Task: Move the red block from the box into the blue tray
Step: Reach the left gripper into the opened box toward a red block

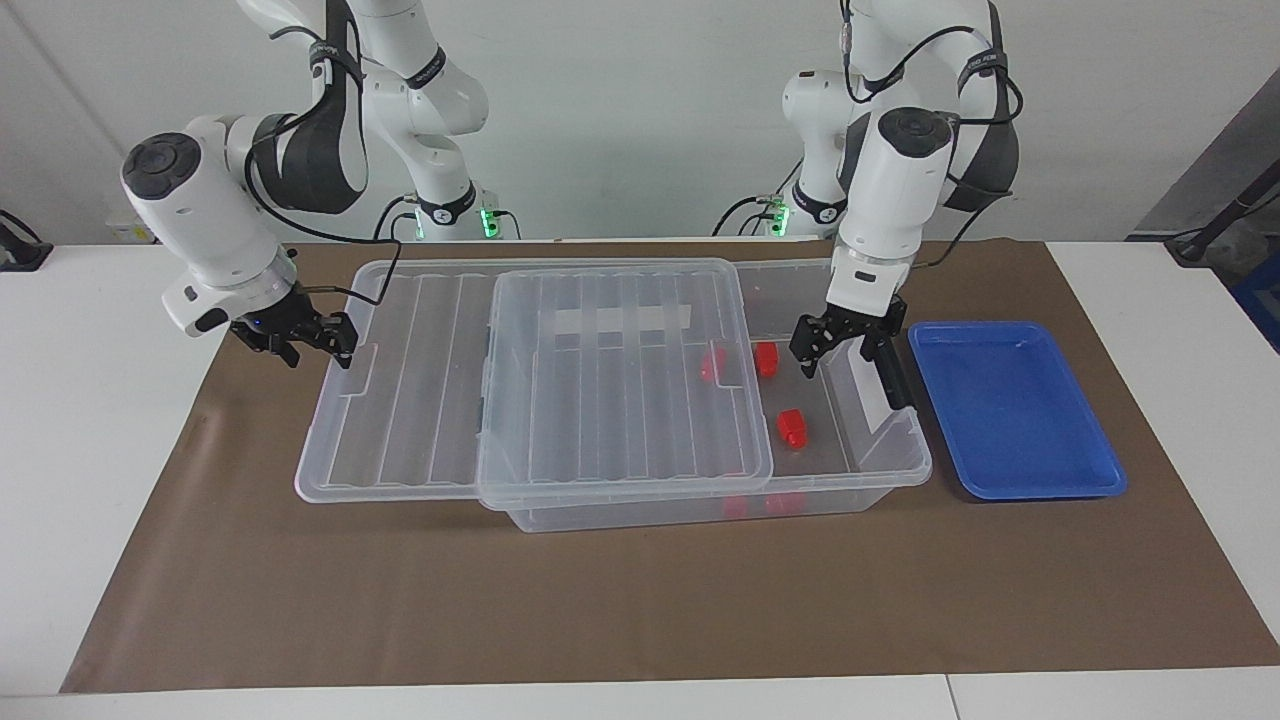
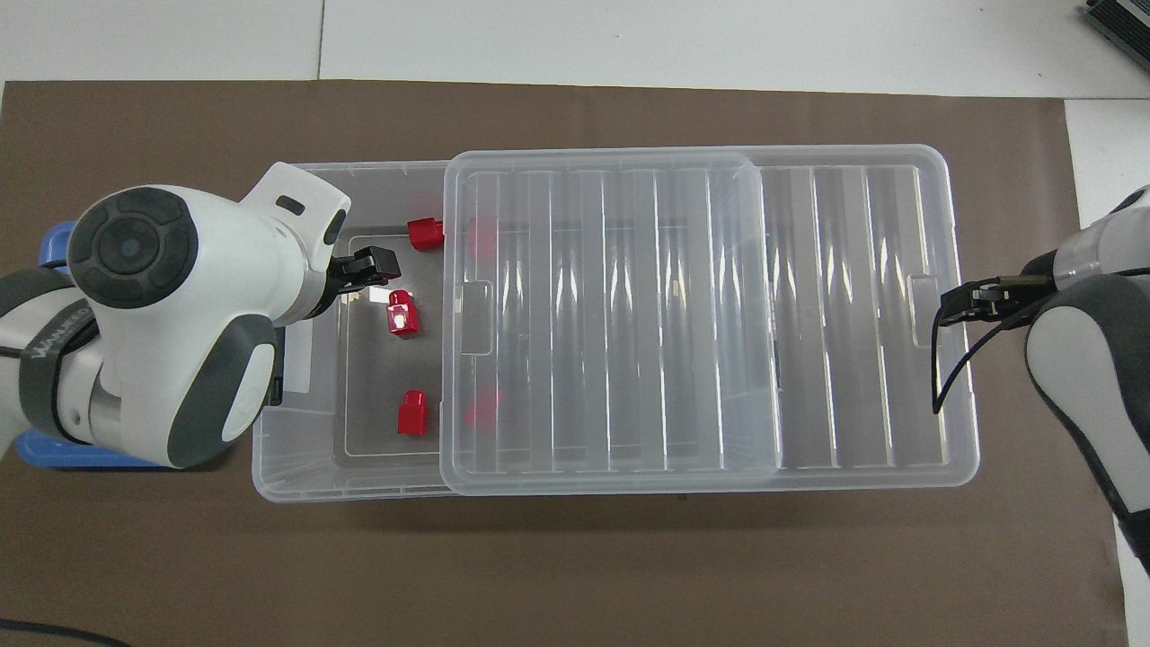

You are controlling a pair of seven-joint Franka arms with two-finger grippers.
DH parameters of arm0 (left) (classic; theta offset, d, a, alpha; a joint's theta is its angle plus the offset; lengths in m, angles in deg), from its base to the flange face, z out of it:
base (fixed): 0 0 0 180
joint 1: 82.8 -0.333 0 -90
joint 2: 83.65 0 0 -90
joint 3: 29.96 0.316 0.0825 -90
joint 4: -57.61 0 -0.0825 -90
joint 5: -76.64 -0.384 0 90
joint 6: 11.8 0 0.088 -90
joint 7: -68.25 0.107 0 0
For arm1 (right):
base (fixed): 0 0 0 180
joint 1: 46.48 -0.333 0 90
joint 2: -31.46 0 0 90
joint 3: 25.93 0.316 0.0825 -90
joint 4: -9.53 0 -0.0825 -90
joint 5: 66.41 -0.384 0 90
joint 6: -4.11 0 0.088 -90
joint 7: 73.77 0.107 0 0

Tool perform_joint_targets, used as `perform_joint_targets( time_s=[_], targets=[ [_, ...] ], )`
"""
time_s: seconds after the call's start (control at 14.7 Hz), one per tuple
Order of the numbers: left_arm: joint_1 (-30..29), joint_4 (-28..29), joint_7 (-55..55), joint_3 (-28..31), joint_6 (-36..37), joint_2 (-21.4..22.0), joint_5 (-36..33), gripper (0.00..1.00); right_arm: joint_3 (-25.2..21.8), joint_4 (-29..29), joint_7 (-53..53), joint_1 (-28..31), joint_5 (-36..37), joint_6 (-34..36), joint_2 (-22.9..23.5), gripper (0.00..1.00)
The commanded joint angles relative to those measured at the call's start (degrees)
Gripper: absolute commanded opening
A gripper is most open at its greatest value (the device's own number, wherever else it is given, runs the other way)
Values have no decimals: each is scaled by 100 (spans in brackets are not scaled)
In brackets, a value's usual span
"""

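While its arm bends down from the base, the left gripper [image 1: 848, 350] hangs above the uncovered end of the box [image 1: 880, 470], fingers spread wide and holding nothing. One finger [image 1: 808, 345] hangs well above a red block [image 1: 766, 359] on the box floor; it does not touch it. In the overhead view the same gripper [image 2: 364, 274] sits close to that block [image 2: 402, 314], which catches a bright glare. A second red block [image 1: 793, 427] lies on the box floor nearer the robots, also in the uncovered end [image 2: 413, 412]. A third red block [image 1: 712, 364] lies at the lid's edge, seen partly through the clear plastic; from above it shows half out from under the lid [image 2: 425, 233].

The ribbed clear lid [image 1: 620, 380] is slid sideways toward the right arm's end of the bench, covering most of the box and overhanging it. A white tape strip [image 1: 620, 321] shows through the lid.

The right gripper [image 1: 318, 338] is at the lid's overhanging short edge, at its notch; from above it [image 2: 966, 303] sits right at that rim. Its fingers do not pinch the lid.

The blue tray [image 1: 1015, 410] rests empty just beside the box at the left arm's end, on a brown mat [image 1: 640, 600] covering the white bench [image 1: 90, 420].
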Motion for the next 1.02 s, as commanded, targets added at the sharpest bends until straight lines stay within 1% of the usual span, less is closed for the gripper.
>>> perform_joint_targets(
  time_s=[0.0, 0.14, 0.2, 0.34, 0.54, 0.61, 0.68, 0.75, 0.82, 0.89, 0.95],
  targets=[
    [77, 366, -189, 91, -598, -24, -127, 100, 50, 157, -245, 176, 24, 14, -157, 77],
    [68, 823, -504, 91, -1231, -33, -127, 100, 42, 166, -316, 212, 15, -4, -149, 77],
    [94, 895, -654, 91, -1381, -155, -136, 100, 41, 166, -316, 229, 24, -4, -157, 77],
    [208, 878, -918, 91, -1558, -506, -136, 100, 41, 166, -316, 256, 15, -4, -157, 78],
    [331, 869, -1051, 109, -1752, -815, -145, 100, 41, 157, -307, 256, 15, -4, -149, 82],
    [340, 861, -1120, 109, -1778, -911, -188, 100, 41, 157, -316, 264, 24, -4, -149, 83],
    [375, 852, -1208, 109, -1813, -1034, -415, 99, 41, 157, -307, 273, 15, -4, -149, 83],
    [410, 852, -1322, 109, -1848, -1114, -722, 99, 41, 148, -298, 282, 24, -4, -149, 83],
    [393, 852, -1349, 109, -1858, -1123, -856, 99, 41, 139, -263, 282, 24, -4, -149, 83],
    [402, 852, -1341, 109, -1831, -1132, -883, 99, 41, 113, -246, 273, 24, -4, -149, 83],
    [393, 852, -1332, 109, -1831, -1132, -892, 99, 41, 78, -228, 256, 24, -4, -149, 87]
  ],
)
